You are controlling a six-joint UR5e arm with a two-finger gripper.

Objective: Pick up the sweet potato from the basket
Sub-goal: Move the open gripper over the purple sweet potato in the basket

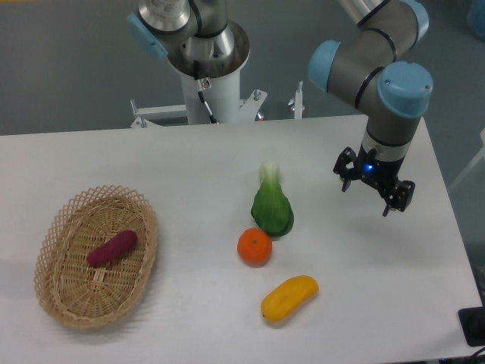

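Observation:
A small reddish-purple sweet potato lies at a slant inside the tan wicker basket on the left side of the white table. My gripper hangs far off to the right, above the table, well apart from the basket. Its two dark fingers stand spread with nothing between them, so it is open.
In the middle of the table sit a green leafy vegetable, an orange and a yellow-orange oblong fruit. The arm's white base column stands behind the table's far edge. A dark object sits at the lower right corner.

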